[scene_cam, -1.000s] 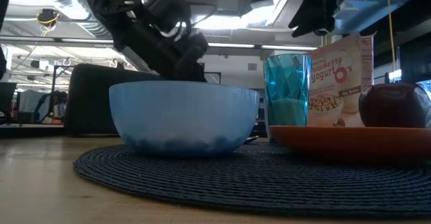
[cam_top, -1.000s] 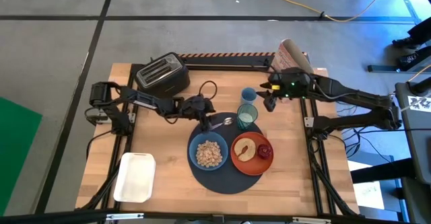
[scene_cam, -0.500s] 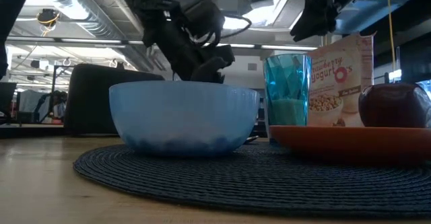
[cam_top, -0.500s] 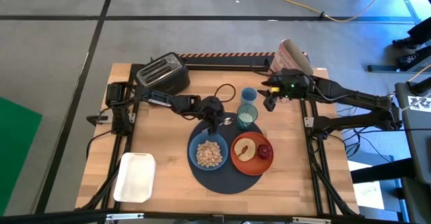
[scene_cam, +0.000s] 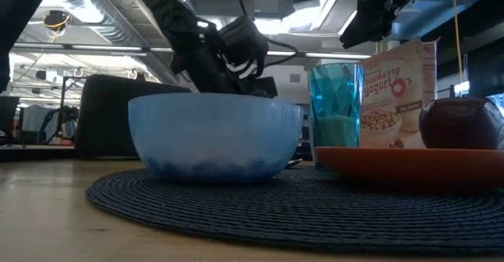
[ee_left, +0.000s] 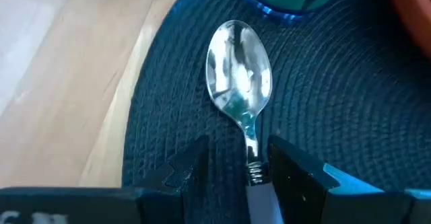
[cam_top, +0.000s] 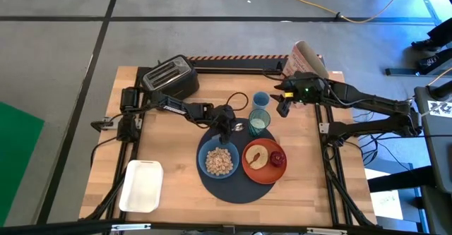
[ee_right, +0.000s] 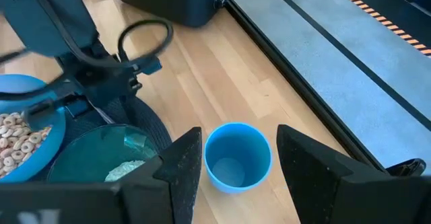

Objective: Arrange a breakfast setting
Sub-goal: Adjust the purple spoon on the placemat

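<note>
Lying between left jaws: spoon [ee_left: 240, 83] handle, on placemat [ee_left: 350, 116].

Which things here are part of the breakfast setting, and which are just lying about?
Breakfast setting: placemat, bowl of cereal, plate with toast and red fruit, glass, spoon between the left pincer fingers.

Lying about: toaster, white tray, blue cup, cereal box.

The only clearly readable print is on the cereal box [scene_cam: 400, 97], standing at the far right of the table behind the green-tinted glass [scene_cam: 335, 112]: the low view shows the word "yogurt" in large letters beside a big "O's", with smaller lines above and below too small to read. A few white letters on the left arm's casing cannot be made out.
</note>
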`<state>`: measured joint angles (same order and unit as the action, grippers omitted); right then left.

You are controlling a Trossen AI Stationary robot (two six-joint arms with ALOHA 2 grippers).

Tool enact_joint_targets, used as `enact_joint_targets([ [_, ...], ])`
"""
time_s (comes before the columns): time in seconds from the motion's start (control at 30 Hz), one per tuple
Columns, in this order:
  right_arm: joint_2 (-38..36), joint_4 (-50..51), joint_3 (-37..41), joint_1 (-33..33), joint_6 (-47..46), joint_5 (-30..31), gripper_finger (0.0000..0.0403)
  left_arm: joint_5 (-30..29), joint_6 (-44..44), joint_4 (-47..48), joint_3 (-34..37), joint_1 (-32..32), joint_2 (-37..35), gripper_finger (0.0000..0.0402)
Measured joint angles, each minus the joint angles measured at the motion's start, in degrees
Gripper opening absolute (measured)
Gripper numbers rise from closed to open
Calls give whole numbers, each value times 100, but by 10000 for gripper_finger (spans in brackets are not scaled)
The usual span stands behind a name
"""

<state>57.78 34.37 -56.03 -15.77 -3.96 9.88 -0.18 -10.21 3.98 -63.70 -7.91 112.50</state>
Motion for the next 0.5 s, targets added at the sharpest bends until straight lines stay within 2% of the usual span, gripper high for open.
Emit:
enact_joint_targets([
  [0.17, 2, 17, 0, 0, 109, -36, 184, -63, -93, -58, 2, -1, 54, 140],
  [0.3, 2, 14, 0, 0, 131, -36, 184, -222, -221, -26, 2, 1, 55, 116],
  [0.5, 2, 70, 0, 0, 137, -35, 184, -267, -919, 53, 0, -1, 55, 80],
])
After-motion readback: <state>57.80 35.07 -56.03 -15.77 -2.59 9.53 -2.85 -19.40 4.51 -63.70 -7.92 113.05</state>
